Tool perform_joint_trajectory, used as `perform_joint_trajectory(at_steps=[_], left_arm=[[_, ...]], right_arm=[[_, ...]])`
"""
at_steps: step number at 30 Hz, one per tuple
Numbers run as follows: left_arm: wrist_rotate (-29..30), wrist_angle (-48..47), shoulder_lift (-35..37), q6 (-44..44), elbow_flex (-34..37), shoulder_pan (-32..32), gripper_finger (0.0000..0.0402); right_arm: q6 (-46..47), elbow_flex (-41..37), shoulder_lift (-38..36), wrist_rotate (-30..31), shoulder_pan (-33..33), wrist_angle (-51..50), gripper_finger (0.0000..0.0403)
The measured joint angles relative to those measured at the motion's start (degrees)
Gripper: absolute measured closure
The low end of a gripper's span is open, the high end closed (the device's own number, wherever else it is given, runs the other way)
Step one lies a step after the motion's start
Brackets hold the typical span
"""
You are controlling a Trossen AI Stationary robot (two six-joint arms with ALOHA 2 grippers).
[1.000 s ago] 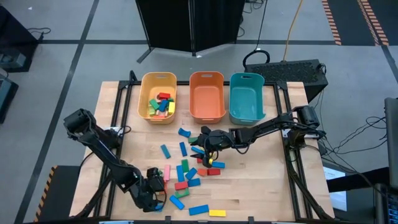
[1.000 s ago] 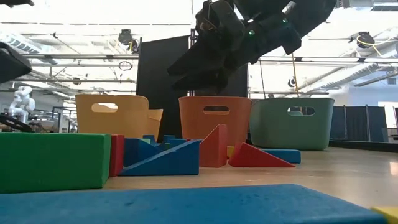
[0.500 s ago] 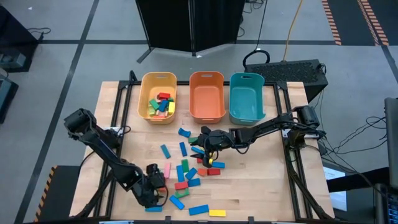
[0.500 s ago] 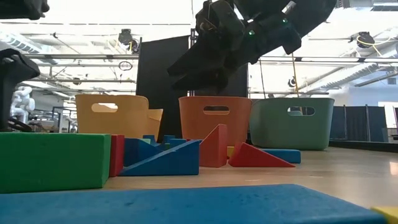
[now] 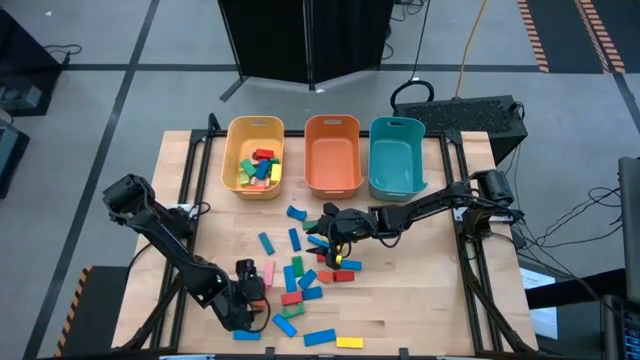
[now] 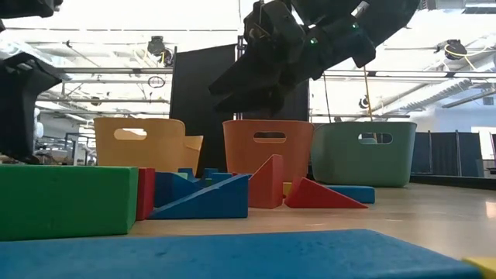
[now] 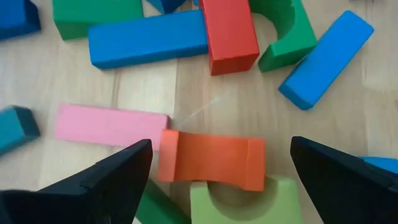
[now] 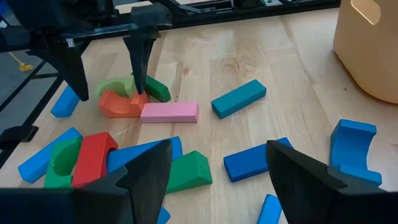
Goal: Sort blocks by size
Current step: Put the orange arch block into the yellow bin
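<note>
Several wooden blocks (image 5: 300, 270) lie loose on the middle and near part of the table. My left gripper (image 7: 221, 146) points steeply down near the table's front, open. Its fingers stand on either side of an orange arch (image 7: 211, 163), which lies against a light green arch (image 7: 242, 202) and beside a pink bar (image 7: 109, 124). The right wrist view shows this gripper (image 8: 107, 93) over the same arch (image 8: 118, 104). Whether a fingertip touches the arch, I cannot tell. My right gripper (image 5: 328, 228) hangs open above the blocks at mid-table, with nothing between its fingers.
Three bins stand in a row at the far edge: yellow (image 5: 253, 122) with several blocks inside, orange (image 5: 332, 120) and teal (image 5: 397, 124). A yellow block (image 6: 62, 201) and a blue one (image 6: 232, 252) lie at the near edge. Bare wood shows at the right.
My left gripper has stayed over the orange arch but has tipped and rolled a little; more of it now shows at the left of the low view. It remains open. The blocks lie where they were.
</note>
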State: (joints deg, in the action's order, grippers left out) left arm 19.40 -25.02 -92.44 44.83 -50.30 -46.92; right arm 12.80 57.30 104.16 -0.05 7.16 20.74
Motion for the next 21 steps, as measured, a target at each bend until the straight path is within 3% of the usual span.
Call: perform_joint_trajectory(at_steps=[17, 21], left_arm=[[-0.79, 1.25, -6.27, -5.23, -0.28, -0.13, 0.0021], [-0.81, 1.07, -6.34, -5.34, -0.22, -0.13, 0.0039]], right_arm=[[0.00, 0.00, 0.00, 0.01, 0.07, -0.31, 0.0156], [0.00, 0.00, 0.00, 0.00, 0.07, -0.25, 0.0156]])
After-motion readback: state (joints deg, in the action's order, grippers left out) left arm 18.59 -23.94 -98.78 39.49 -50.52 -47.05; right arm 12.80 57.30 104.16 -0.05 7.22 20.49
